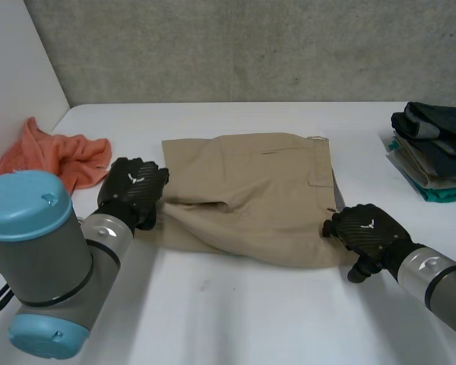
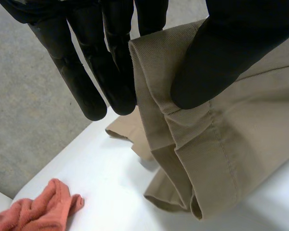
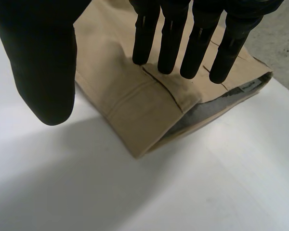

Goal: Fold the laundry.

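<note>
Tan shorts point(image 1: 251, 190) lie folded flat in the middle of the white table point(image 1: 251, 319). My left hand point(image 1: 133, 186) is at their left edge. In the left wrist view the thumb point(image 2: 226, 53) pinches a lifted hem of the shorts point(image 2: 221, 144) against the fingers point(image 2: 111, 72). My right hand point(image 1: 368, 232) is at the shorts' near right corner. In the right wrist view its straight fingers point(image 3: 173, 38) hover over the folded corner of the shorts point(image 3: 135, 96). There the thumb point(image 3: 43, 62) stands apart, off the cloth.
An orange cloth point(image 1: 57, 156) lies crumpled at the table's far left, beside a white wall point(image 1: 15, 76); it also lies beyond the lifted hem point(image 2: 33, 211). A stack of folded clothes point(image 1: 433, 152) sits at the far right edge.
</note>
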`<state>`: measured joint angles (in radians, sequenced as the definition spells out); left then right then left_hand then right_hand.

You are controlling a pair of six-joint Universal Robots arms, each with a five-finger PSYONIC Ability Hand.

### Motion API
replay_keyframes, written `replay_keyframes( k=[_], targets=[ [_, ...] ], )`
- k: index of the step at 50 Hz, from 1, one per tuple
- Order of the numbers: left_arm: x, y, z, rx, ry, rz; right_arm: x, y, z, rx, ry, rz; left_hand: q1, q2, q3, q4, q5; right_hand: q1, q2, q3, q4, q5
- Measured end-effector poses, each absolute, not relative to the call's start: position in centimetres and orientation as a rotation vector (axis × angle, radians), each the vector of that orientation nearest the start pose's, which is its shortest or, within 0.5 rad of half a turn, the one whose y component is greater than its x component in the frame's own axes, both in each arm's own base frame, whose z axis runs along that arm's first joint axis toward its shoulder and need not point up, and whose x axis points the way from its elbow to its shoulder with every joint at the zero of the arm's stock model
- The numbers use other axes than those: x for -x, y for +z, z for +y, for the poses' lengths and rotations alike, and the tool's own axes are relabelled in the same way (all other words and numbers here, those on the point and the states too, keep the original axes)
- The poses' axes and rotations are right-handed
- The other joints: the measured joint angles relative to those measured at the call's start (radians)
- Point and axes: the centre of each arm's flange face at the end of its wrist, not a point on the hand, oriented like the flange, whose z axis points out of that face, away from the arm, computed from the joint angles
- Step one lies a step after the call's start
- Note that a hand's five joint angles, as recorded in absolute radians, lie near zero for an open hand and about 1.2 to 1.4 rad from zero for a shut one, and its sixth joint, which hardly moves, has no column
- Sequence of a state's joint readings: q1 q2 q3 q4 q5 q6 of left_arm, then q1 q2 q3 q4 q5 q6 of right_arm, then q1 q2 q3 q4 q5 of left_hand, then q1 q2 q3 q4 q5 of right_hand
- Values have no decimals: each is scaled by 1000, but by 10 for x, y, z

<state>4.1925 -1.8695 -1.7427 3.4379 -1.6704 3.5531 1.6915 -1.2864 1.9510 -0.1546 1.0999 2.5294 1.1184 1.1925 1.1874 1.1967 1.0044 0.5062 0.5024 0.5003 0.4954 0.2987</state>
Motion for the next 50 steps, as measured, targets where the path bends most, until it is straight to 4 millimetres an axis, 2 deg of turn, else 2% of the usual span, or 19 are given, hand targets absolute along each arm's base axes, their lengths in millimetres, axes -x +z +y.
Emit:
replay_keyframes(
  k=[7,11,12,13,19,22,27,30,32,33,34,36,39,42,44,47,50],
  targets=[
    [276,196,-237,-966,-2052,2180,-211,127,-256,1251,-1641,2183,0,0,0,0,0,17,15,19,27,53],
    [277,198,-238,-950,-2063,2194,-218,123,-260,1272,-1681,2156,0,0,0,0,0,248,256,256,260,271],
    [277,198,-238,-948,-2061,2201,-219,123,-262,1275,-1695,2151,0,0,0,0,0,444,493,486,492,502],
    [277,198,-237,-946,-2056,2210,-221,123,-264,1278,-1719,2146,0,0,0,0,0,530,603,598,596,598],
    [275,193,-228,-976,-1976,2280,-220,127,-270,1268,-1783,2177,0,0,0,0,0,569,652,667,695,674],
    [271,189,-212,-1031,-1869,2342,-217,134,-269,1259,-1793,2214,0,0,0,0,0,569,652,667,698,675],
    [254,190,-173,-1144,-1623,2457,-209,159,-254,1268,-1719,2284,0,0,0,0,0,569,652,672,698,675],
    [242,192,-147,-1221,-1468,2510,-202,177,-240,1310,-1609,2341,0,2,1,0,0,569,652,675,698,675],
    [236,195,-123,-1317,-1350,2534,-194,190,-227,1371,-1500,2392,0,3,4,0,0,569,652,675,698,675],
    [235,196,-119,-1338,-1331,2535,-192,192,-224,1387,-1478,2402,0,3,4,0,0,569,652,675,698,675],
    [233,198,-103,-1418,-1274,2537,-186,201,-214,1453,-1389,2431,0,4,4,0,0,569,652,675,698,675],
    [233,201,-89,-1498,-1239,2531,-181,208,-207,1517,-1321,2444,0,4,4,0,0,569,652,675,698,675],
    [237,205,-80,-1572,-1259,2510,-177,215,-203,1572,-1291,2441,0,4,4,0,1,569,652,675,698,675],
    [246,208,-85,-1583,-1354,2476,-176,216,-208,1576,-1322,2434,1,4,5,1,10,569,652,675,698,679],
    [256,210,-97,-1562,-1449,2443,-176,213,-219,1548,-1364,2432,6,4,5,0,10,569,652,675,698,686],
    [271,211,-125,-1487,-1600,2387,-180,206,-239,1488,-1427,2428,7,4,5,1,10,576,652,675,699,687],
    [285,210,-164,-1376,-1731,2317,-189,201,-262,1420,-1525,2393,7,4,5,1,10,576,653,675,699,687]
  ],
)
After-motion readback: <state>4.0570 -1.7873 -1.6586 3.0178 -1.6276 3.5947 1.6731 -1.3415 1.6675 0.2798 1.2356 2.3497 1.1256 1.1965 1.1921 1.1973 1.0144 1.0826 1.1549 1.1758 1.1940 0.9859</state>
